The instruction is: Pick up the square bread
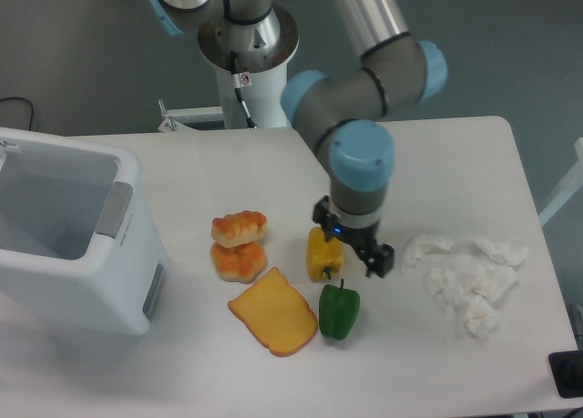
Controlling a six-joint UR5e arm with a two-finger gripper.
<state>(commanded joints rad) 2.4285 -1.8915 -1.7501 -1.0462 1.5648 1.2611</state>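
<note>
The square bread (273, 311) lies flat on the white table (228, 172) near the front, a yellow-orange slice with a darker crust rim. My gripper (352, 239) hangs open and empty above the yellow pepper (323, 253), up and to the right of the bread. Its fingers (381, 259) point down, apart from the bread.
A green pepper (339, 311) stands right beside the bread. Two orange-brown bread rolls (239, 244) sit just behind the bread's left side. A white bin (73, 236) stands at the left. Crumpled white tissues (466, 277) lie at the right.
</note>
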